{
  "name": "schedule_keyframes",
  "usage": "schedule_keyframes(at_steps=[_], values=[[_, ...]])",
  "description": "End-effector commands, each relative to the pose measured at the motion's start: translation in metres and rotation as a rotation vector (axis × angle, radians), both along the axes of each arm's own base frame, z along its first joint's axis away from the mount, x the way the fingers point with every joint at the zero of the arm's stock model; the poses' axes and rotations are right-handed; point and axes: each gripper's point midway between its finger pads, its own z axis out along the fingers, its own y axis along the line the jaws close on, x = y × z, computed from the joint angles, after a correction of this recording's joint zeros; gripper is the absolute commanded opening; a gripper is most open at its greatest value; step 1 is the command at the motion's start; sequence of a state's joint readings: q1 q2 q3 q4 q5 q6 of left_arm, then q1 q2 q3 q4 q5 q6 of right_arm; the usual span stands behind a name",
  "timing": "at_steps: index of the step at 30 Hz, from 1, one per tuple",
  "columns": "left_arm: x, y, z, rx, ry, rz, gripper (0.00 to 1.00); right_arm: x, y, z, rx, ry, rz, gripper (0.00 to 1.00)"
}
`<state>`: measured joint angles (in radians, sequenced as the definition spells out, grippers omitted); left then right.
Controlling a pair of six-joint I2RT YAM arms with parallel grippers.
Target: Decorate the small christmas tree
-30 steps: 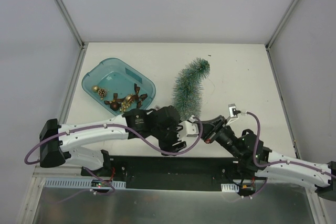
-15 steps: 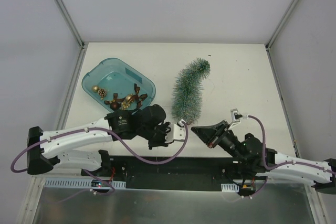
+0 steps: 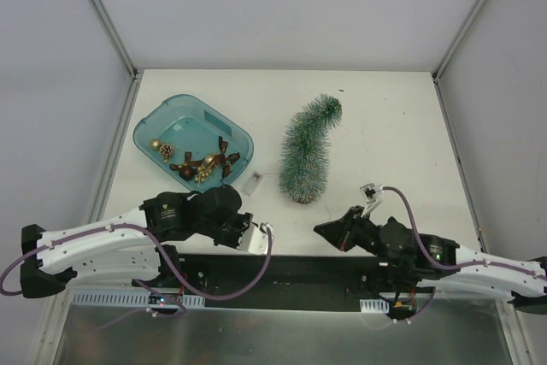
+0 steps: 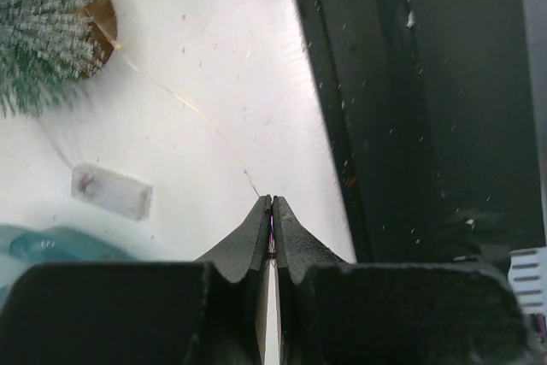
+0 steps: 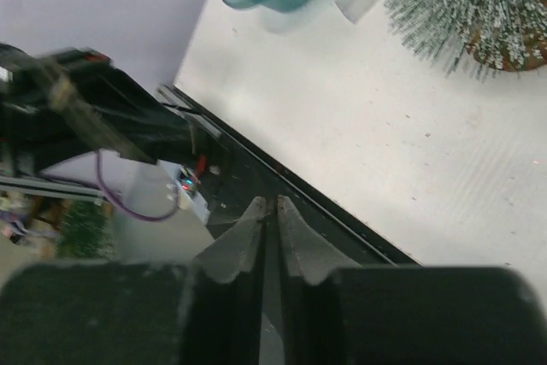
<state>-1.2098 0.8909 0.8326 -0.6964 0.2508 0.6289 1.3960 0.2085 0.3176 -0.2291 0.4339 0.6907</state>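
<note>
Both grippers have retreated to the near edge, leaving the small christmas tree (image 3: 305,153) standing mid-table. A thin light wire (image 4: 188,108) runs from its base to the left gripper (image 4: 271,203), whose fingers pinch it; the right gripper (image 5: 267,204) is pressed together, empty. Stringing the lights looks to be in hand, and the next move calls for winding that wire round the branches.

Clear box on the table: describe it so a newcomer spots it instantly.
On the white table, find the teal tray at left and the small christmas tree mid-table. The clear box lies flat on the table between the tray's near-right corner and the tree's base. It alone is transparent and rectangular; the ornaments are gold and brown and sit inside the tray.
</note>
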Motion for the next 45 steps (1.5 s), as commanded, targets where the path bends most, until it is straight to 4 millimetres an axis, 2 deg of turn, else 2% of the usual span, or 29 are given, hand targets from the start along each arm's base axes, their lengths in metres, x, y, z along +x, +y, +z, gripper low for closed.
schedule_keyframes(at_steps=[1, 5, 6, 8, 11, 14, 16, 18, 20, 23, 28, 31, 32, 34, 36, 39, 42, 45], values=[[0.020, 0.041, -0.008, 0.099, -0.161, 0.026, 0.00, -0.010, 0.006, 0.009, -0.037, 0.029, 0.057, 0.27], [0.027, 0.054, -0.001, 0.065, -0.228, 0.053, 0.00, -0.016, 0.004, 0.010, -0.062, 0.029, 0.094, 0.68], [0.029, 0.058, -0.001, 0.066, -0.244, 0.060, 0.00, -0.018, 0.003, 0.010, -0.063, 0.031, 0.101, 0.76], [0.031, 0.063, -0.001, 0.075, -0.265, 0.069, 0.00, -0.021, 0.001, 0.010, -0.066, 0.040, 0.115, 0.79], [0.035, 0.072, -0.002, 0.101, -0.288, 0.086, 0.00, -0.021, -0.006, 0.017, -0.060, 0.028, 0.116, 0.80], [0.035, 0.084, -0.009, 0.135, -0.303, 0.088, 0.00, -0.011, -0.029, 0.043, -0.049, -0.037, 0.051, 0.79], [0.037, 0.092, -0.013, 0.157, -0.333, 0.077, 0.00, 0.006, -0.055, 0.053, -0.071, -0.068, -0.066, 0.77], [0.040, 0.100, -0.013, 0.155, -0.380, 0.072, 0.00, 0.028, -0.085, 0.054, -0.109, -0.090, -0.226, 0.77], [0.044, 0.103, -0.008, 0.141, -0.426, 0.070, 0.00, 0.046, -0.104, 0.058, -0.141, -0.144, -0.354, 0.77], [0.050, 0.106, 0.003, 0.124, -0.477, 0.080, 0.00, 0.066, -0.118, 0.063, -0.246, -0.248, -0.478, 0.77], [0.049, 0.111, 0.009, 0.132, -0.464, 0.099, 0.00, 0.091, -0.123, 0.089, -0.405, -0.405, -0.625, 0.80], [0.048, 0.110, 0.010, 0.138, -0.451, 0.101, 0.00, 0.107, -0.123, 0.107, -0.444, -0.452, -0.690, 0.80], [0.047, 0.110, 0.011, 0.135, -0.448, 0.103, 0.00, 0.114, -0.118, 0.110, -0.443, -0.453, -0.686, 0.80], [0.047, 0.108, 0.014, 0.133, -0.444, 0.106, 0.00, 0.134, -0.111, 0.103, -0.482, -0.414, -0.670, 0.79], [0.048, 0.107, 0.018, 0.128, -0.446, 0.107, 0.00, 0.159, -0.108, 0.099, -0.490, -0.345, -0.621, 0.79], [0.048, 0.107, 0.022, 0.119, -0.450, 0.101, 0.00, 0.188, -0.091, 0.098, -0.427, -0.283, -0.435, 0.76], [0.048, 0.105, 0.023, 0.121, -0.453, 0.093, 0.00, 0.203, -0.079, 0.092, -0.365, -0.254, -0.283, 0.75], [0.049, 0.105, 0.025, 0.122, -0.459, 0.093, 0.00, 0.207, -0.068, 0.081, -0.322, -0.229, -0.158, 0.75]])
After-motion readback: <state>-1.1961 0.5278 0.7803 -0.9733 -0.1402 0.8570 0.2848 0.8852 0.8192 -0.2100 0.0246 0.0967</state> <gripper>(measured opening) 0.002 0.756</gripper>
